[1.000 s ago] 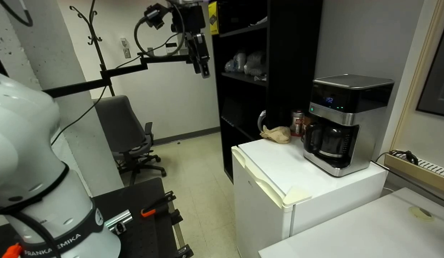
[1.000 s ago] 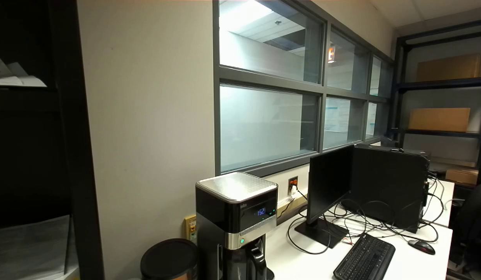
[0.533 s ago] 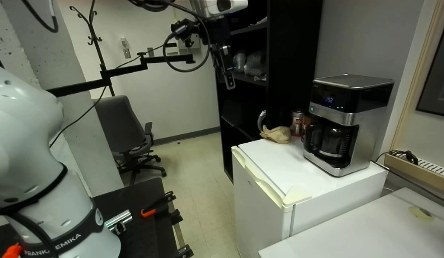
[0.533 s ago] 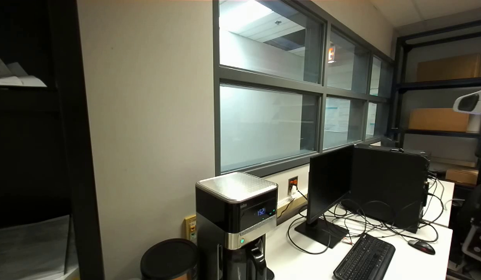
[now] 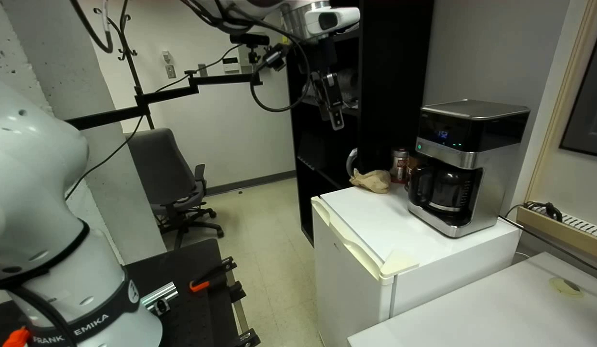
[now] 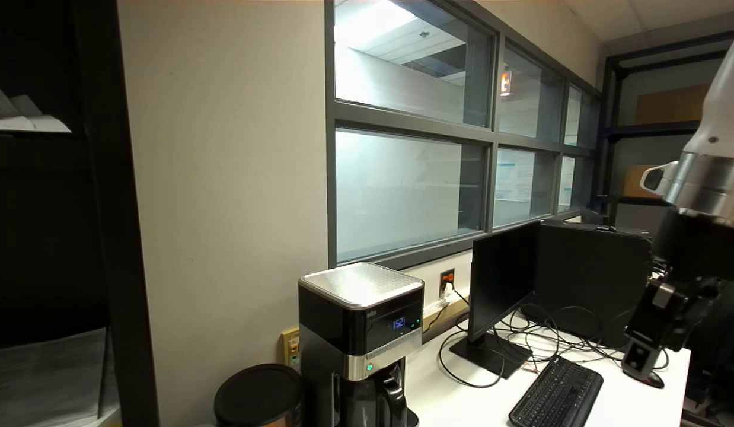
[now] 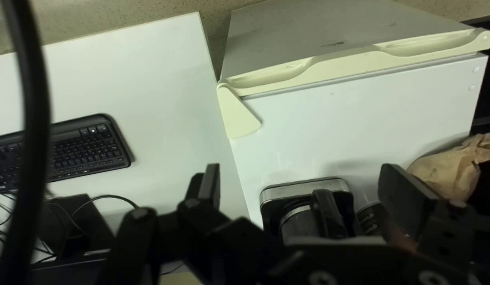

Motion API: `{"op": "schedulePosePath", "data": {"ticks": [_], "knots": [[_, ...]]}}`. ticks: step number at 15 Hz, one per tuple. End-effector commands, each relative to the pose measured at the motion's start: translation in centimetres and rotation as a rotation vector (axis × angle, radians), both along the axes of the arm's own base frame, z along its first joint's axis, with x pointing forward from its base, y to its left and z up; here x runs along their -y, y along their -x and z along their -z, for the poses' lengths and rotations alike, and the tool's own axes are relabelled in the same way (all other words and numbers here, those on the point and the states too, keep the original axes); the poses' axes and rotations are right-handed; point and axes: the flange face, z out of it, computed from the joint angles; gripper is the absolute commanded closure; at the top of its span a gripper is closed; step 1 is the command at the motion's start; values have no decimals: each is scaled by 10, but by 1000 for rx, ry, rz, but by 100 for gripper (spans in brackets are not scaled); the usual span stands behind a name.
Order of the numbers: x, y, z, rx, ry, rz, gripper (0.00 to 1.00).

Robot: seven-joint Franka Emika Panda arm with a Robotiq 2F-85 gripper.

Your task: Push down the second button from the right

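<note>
A silver and black coffee maker (image 5: 503, 159) stands on the white fridge. It also shows in an exterior view (image 6: 324, 332) and, from above, in the wrist view (image 7: 304, 190). Its black front panel (image 5: 431, 127) has a lit "152" display, small green lights and a round green light (image 5: 419, 146) lower at the left. Single buttons are too small to tell apart, and the panel is hidden in the wrist view. My gripper (image 5: 335, 126) is open and empty, in the air to the left of the coffee maker and apart from it. In the wrist view its fingers (image 7: 403, 194) stand wide apart.
The white fridge (image 5: 366, 217) carries a crumpled brown bag (image 5: 373, 181) and a can (image 5: 400, 164) beside the coffee maker. A black shelf (image 5: 395, 72) stands behind. A desk (image 6: 462, 409) holds a monitor (image 6: 503, 279), a keyboard (image 6: 557, 394) and cables.
In an exterior view my arm and gripper have moved right and down, closer to the coffee maker. In an exterior view they have come in from the right edge. The coffee maker has not moved.
</note>
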Motion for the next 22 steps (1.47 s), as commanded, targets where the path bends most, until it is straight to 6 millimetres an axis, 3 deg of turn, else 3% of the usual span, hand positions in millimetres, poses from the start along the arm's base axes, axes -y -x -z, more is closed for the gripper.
{"op": "schedulePosePath", "data": {"ticks": [1, 7, 8, 9, 11, 17, 19, 22], "knots": [[3, -27, 9, 24, 13, 41, 0], [16, -70, 29, 62, 33, 99, 0], [18, -77, 33, 66, 35, 103, 25], [19, -83, 36, 68, 38, 107, 26], [22, -96, 43, 78, 43, 114, 39], [29, -141, 58, 116, 56, 146, 86], [29, -155, 62, 145, 76, 150, 98], [26, -176, 68, 187, 107, 150, 100]]}}
